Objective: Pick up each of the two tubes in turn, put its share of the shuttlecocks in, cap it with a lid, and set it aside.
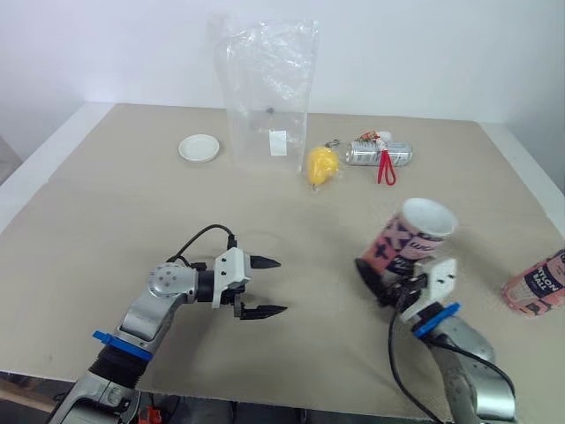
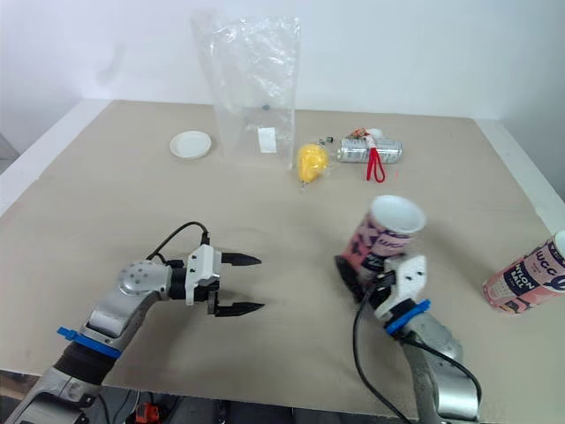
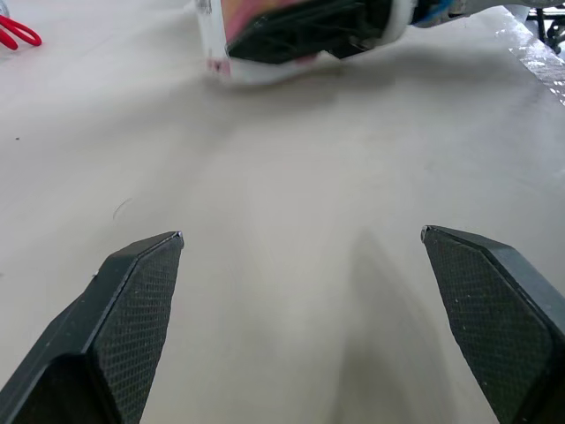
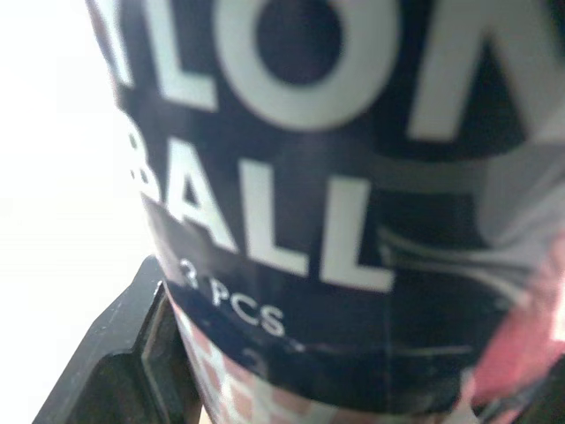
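I'm seeing the left pincer (image 1: 281, 285) near the front edge of the desk (image 1: 132, 221), left of centre. It's spread wide, holding nothing and hanging low over bare surface.

Toward the front right, the right pincer (image 1: 388, 283) is pinching the first tube (image 1: 410, 238) low on its body, near the base. The tube is leaning, its open mouth pointing up and toward the far right. I can't tell whether the base is touching the desk.

Risks, as I'm judging them:
- With the grip that low and the tube tilted, it could pivot or slip once something is pushed into the mouth.
- The empty pincer is well apart from anything to load, so the reach to the far edge is long.
- That reach could clip the clear bag (image 1: 269, 97).

Tube look: pink patterned lower body, dark band with white lettering, white rim, no cap on.

The second tube (image 1: 538, 283) is standing upright at the right edge, well apart from the first.

Along the far edge:
- a white lid (image 1: 199, 147), left of the bag
- the bag, standing upright at centre
- a yellow thing (image 1: 321, 164), likely a shuttlecock, just beside the bag
- a silver can (image 1: 378, 155) with a red loop (image 1: 386, 168), right of the yellow thing

I'm counting only one lid.
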